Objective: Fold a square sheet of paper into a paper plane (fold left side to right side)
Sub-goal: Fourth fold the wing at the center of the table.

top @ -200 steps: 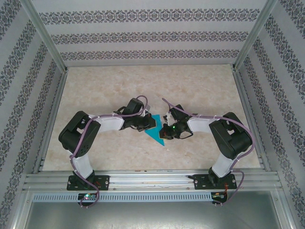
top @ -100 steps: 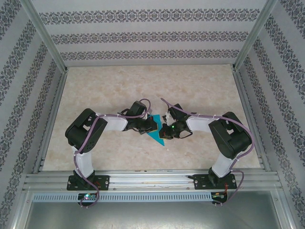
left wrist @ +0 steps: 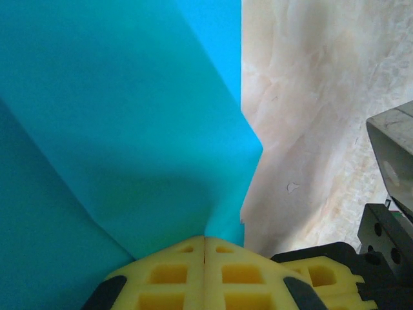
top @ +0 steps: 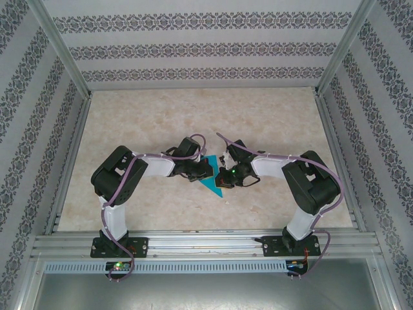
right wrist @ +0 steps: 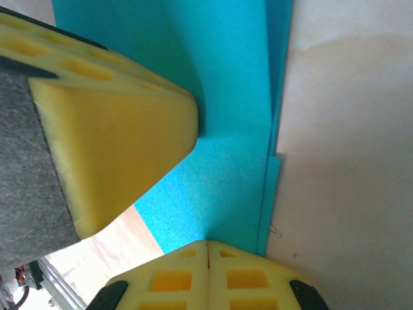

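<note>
Left pincer [left wrist: 204, 241] farther right; it and right pincer [right wrist: 207, 245] closed atop layered paper plane [top: 213, 185]

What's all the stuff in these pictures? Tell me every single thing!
paper: one, bright turquoise, folded to a point, mid-table between the grippers
table: one, beige marbled, under everything
walls: three, white with grey patterned stripes, at the back and both sides
metal rails: several, silver, along the near edge and up the corners
left arm: one, black and white with a purple cable, bolted near left
right arm: one, same colours, bolted near right
left gripper: one, yellow pads, shut, tips at the paper's left side
right gripper: one, yellow pads, shut, tips at the paper's right side
</note>
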